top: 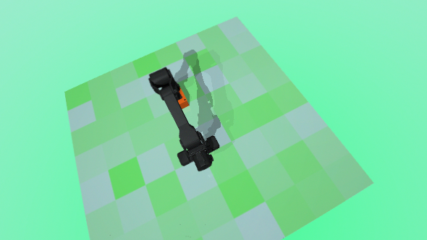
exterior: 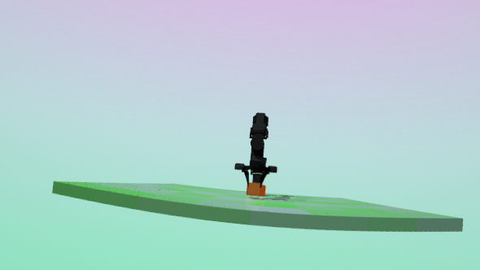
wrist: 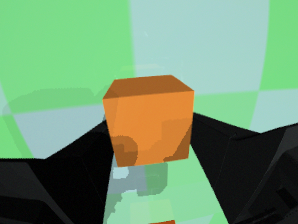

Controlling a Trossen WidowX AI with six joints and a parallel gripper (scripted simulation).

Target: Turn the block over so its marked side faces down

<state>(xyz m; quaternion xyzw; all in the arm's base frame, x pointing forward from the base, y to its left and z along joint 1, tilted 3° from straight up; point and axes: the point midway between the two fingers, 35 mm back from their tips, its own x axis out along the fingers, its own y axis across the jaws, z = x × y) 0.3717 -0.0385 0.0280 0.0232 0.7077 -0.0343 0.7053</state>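
An orange block (top: 184, 103) (exterior: 255, 189) (wrist: 150, 125) is between the fingers of my gripper (exterior: 255, 185) (wrist: 148, 119), which is shut on its two sides. In the exterior view the block is low over the tiled table (top: 300, 159) (exterior: 366, 221), at its surface or very slightly above it; the gap is too small to tell. The wrist view shows a plain orange face with shadows on it and a darker brown-orange face beyond. No clear mark shows on the visible faces. In the top view the arm hides the block and part of the fingers.
The arm (top: 176, 110) (exterior: 257, 144) reaches over the block. Its shadows (top: 204, 97) lie on the table beside it. The table's far corner (top: 236, 18) and its side edges show in the top view. A small orange-red sliver (wrist: 163, 222) shows at the bottom of the wrist view.
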